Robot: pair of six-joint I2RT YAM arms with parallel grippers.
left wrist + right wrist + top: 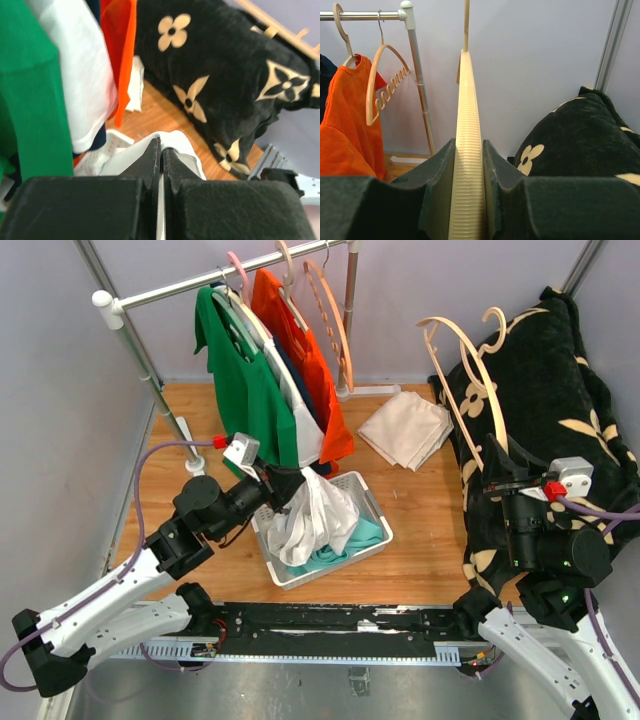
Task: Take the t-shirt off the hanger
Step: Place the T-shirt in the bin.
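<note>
The white t-shirt hangs bunched from my left gripper over the white basket. In the left wrist view the left gripper is shut, with the t-shirt's fabric pinched between its fingers. The t-shirt is off the cream plastic hanger, which stands bare and upright at the right, over the black blanket. My right gripper is shut on the hanger's lower bar. The right wrist view shows that gripper clamping the ribbed hanger bar.
A clothes rack at the back carries green, white and orange shirts and an empty hanger. Folded beige cloth lies on the wooden table. A black flower-patterned blanket fills the right side. Teal cloth lies in the basket.
</note>
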